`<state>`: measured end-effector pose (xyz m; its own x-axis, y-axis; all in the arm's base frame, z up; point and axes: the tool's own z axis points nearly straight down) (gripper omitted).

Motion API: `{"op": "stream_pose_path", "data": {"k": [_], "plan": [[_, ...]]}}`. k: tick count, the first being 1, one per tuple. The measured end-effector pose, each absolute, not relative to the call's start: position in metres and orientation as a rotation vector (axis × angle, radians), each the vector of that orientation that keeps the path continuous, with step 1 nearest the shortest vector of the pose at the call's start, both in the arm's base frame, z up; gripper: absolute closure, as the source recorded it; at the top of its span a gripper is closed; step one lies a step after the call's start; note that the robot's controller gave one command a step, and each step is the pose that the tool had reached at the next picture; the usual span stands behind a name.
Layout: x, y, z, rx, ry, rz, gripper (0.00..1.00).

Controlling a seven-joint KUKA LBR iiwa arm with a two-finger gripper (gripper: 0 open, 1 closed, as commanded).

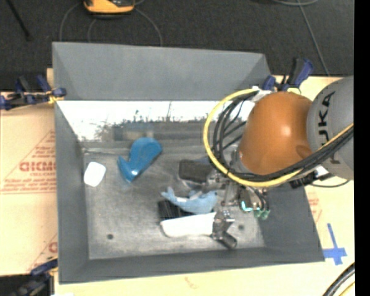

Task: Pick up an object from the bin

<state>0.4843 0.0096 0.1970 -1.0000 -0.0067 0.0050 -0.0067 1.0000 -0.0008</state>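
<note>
My gripper [224,230] is low in the bin's front right part, under the orange wrist cover. It sits at the right end of a white oblong piece [185,227] lying on the floor. Just behind that piece lies a light-blue curved toy [194,201], resting partly over a small black block [168,209]. A dark grey block [191,170] lies further back, next to the arm's cables. I cannot make out whether anything is held.
A bright blue scoop-shaped toy [137,158] lies at the back left of the floor. A small white rounded piece [94,174] sits near the left wall. The arm and its cable loop hang over the bin's right side.
</note>
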Motion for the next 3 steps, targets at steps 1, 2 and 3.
{"op": "stream_pose_path", "data": {"k": [1,2,3], "plan": [[0.486,0.01,0.2,0.01,-3.144,0.001,0.0],[0.492,0.008,0.183,0.124,-3.148,0.002,0.0],[0.509,0.018,0.116,0.486,-3.112,0.003,0.0]]}}
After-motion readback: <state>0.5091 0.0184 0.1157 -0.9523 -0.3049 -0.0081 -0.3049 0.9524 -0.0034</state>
